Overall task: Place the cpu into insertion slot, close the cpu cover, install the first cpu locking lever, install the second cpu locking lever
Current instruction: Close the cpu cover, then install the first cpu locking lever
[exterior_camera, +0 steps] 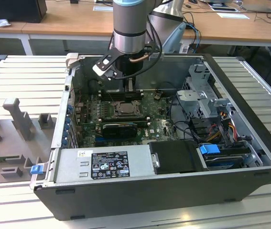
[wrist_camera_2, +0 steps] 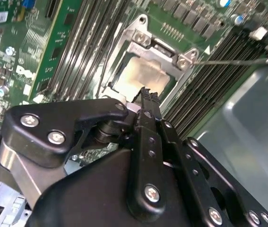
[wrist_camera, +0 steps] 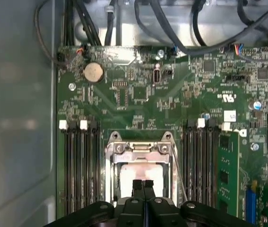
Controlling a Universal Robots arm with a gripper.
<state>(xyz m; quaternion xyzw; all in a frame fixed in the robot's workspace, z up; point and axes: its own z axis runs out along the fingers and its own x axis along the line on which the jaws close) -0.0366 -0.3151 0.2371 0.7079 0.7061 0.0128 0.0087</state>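
In the exterior view, the grey robot arm comes down from 12 o'clock into the open black metal computer case [exterior_camera: 173, 193], which lies on its side on a ribbed aluminium table [exterior_camera: 25, 76]. The black 2-fingered gripper [exterior_camera: 128, 88] hangs just over the green printed motherboard [exterior_camera: 161, 125]. Taking the middle of the case as the dial's centre, the square dark-framed insertion slot [exterior_camera: 114, 112] lies toward 10 o'clock, the silver box of the power supply [exterior_camera: 102, 164] toward 7 o'clock and a blue plastic drive latch [exterior_camera: 209, 149] toward 4 o'clock. Long black memory slots [exterior_camera: 118, 128] run at 12 and 6 o'clock of the socket. In both wrist views the gripper's 2 fingers [wrist_camera: 143, 182] are pressed flat together with nothing between them, their tips poised right above the socket [wrist_camera_2: 145, 92]. The small flat square cpu with its pale beige-silver face [wrist_camera: 124, 177] lies seated in the slot, and the thin silver metal cpu cover with a cut-out centre [wrist_camera: 141, 147] lies down around it, framing the chip. A thin steel wire lever [wrist_camera_2: 233, 61] stretches from 1 corner of the cover out across the memory slots. A round silver coin battery [wrist_camera: 94, 72] sits farther along the board.
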